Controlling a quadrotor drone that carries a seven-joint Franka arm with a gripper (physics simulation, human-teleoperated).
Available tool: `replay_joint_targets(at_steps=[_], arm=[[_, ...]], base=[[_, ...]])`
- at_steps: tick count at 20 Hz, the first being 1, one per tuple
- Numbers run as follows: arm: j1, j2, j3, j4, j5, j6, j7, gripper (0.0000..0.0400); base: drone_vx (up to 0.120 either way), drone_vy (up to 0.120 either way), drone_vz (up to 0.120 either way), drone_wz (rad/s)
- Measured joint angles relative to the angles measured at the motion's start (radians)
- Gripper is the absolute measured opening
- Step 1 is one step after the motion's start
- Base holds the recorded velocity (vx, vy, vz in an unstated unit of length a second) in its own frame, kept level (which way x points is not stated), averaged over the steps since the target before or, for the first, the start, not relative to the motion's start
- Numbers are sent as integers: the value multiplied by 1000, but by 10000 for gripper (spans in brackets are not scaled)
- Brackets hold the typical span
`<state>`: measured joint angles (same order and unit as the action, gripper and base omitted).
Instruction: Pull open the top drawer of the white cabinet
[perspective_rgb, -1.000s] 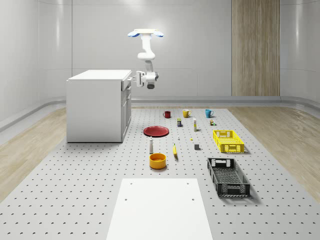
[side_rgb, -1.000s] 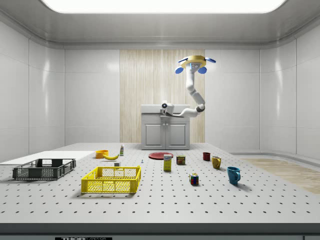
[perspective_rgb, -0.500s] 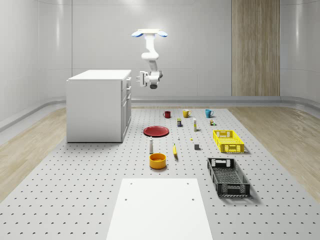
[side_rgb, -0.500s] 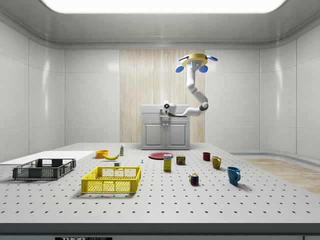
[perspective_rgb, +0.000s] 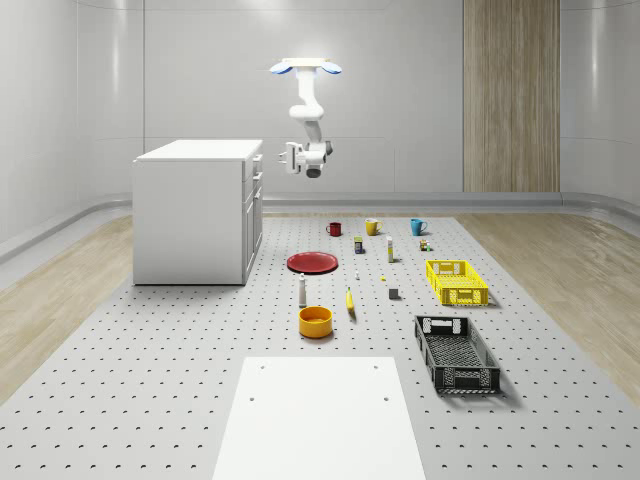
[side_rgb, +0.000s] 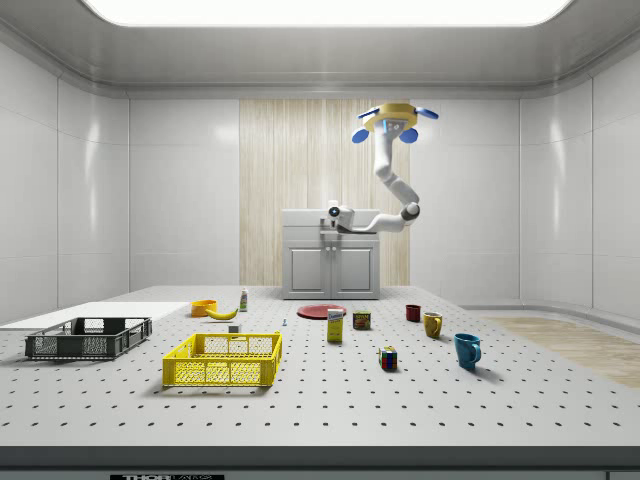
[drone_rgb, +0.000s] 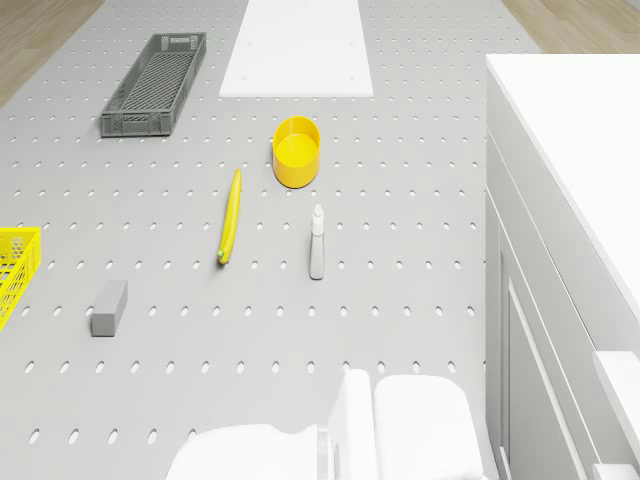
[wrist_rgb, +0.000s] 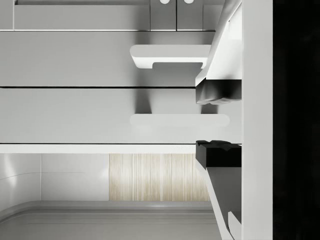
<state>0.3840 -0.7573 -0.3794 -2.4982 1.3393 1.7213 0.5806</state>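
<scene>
We take the white cabinet (perspective_rgb: 198, 210) as our landmark: it stands on the perforated desk (perspective_rgb: 150, 380), at the whole-scene view's left. Its top drawer (perspective_rgb: 256, 161) sits just under the cabinet's top on the face that looks toward the drone (perspective_rgb: 305, 68). That drawer stood pulled out a second ago and has looked flush with the cabinet front since half a second ago.

The drone hovers well above the desk, off that drawer side of the cabinet and higher than its top. Since the earlier frames it has drifted further away from the cabinet and stayed at about the same height.

The arm hangs down from the drone and bends back toward the cabinet, with the pincer (perspective_rgb: 291, 157) level with the top drawer. A second ago the pincer was right at the drawer front; now it hangs apart from it, with clear wall showing between the two.

In the wrist view the pincer (wrist_rgb: 218, 122) is released: its two dark fingertips (wrist_rgb: 216, 91) stand spread with nothing between them. Beyond them lies the cabinet front with the drawer handle (wrist_rgb: 179, 120).

Out from the cabinet's front, the red plate (perspective_rgb: 312, 262) lies on the desk.
</scene>
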Motion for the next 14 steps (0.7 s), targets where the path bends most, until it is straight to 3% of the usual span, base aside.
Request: replay_joint_targets(at_steps=[2, 4, 7, 14], arm=[[12, -1, 10, -3, 10, 18, -1, 121], [25, -1, 23, -5, 23, 39, -3, 193], [44, 2, 46, -8, 47, 72, -6, 252], [88, 22, 109, -5, 114, 150, -21, 296]], base=[[0, 0, 0, 0], [0, 0, 0, 0], [0, 0, 0, 0], [0, 0, 0, 0]])
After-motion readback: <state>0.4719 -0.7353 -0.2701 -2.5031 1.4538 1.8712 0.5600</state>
